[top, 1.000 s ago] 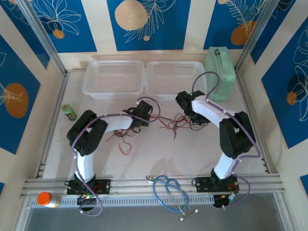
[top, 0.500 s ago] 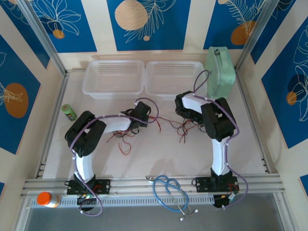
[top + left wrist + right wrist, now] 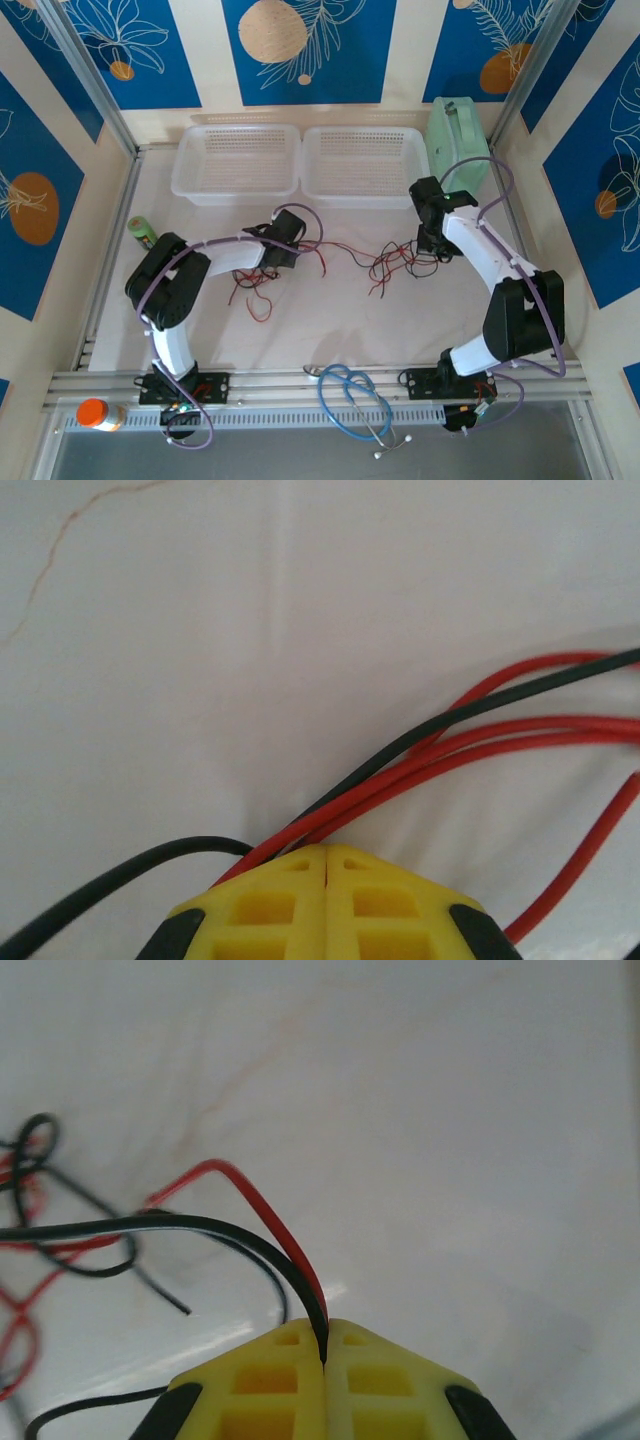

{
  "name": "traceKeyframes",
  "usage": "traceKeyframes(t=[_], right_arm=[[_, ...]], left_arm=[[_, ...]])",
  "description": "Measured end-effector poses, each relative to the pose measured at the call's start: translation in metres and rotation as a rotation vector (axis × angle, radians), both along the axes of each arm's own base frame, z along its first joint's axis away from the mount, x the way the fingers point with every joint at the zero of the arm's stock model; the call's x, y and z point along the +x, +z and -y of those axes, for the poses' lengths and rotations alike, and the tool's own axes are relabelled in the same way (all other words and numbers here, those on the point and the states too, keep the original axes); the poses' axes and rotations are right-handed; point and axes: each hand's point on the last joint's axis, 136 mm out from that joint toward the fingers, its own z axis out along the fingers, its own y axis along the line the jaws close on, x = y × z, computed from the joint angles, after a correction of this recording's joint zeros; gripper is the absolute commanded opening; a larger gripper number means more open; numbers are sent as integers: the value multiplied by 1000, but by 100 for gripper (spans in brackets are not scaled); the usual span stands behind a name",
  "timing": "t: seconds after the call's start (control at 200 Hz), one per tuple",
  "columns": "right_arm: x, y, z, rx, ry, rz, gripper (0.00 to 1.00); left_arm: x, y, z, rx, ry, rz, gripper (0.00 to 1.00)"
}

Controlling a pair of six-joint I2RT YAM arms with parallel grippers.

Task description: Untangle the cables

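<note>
Swinging right, the right gripper (image 3: 325, 1338) pulls the cables (image 3: 375, 262) from the left gripper (image 3: 327, 854), both clenched on strands, spreading the tangle

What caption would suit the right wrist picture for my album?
Yellow fingers pinched shut on red and black cables above a white table.

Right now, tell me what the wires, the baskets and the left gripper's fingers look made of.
Wires: a smooth, slightly glossy red and black plastic sheath, most likely; they bend in soft curves, and the core is hidden. Baskets: probably translucent white plastic, with finely perforated walls. Fingers: matte yellow plastic with moulded square pockets; the dark corner pads look rubbery.
</note>
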Motion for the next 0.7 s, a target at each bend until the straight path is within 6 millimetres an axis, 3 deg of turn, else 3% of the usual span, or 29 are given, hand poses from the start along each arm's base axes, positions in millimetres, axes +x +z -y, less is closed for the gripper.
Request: traceKeyframes(t=[0.18,0.285,0.395,0.505,0.7], right_arm=[[-1,-30,-38,220,54,-67,0],[-8,-51,-56,359,40,-111,0],[-21,-75,-66,435,16,-185,0],[-26,-83,-77,488,11,-206,0],[-27,-86,-106,539,39,-194,0]], left_arm=[[1,21,0,10,-33,12,17],[3,49,12,6,-89,50,26],[6,90,36,-36,-156,124,35],[4,119,64,-82,-222,174,44],[-17,123,112,-132,-330,146,54]])
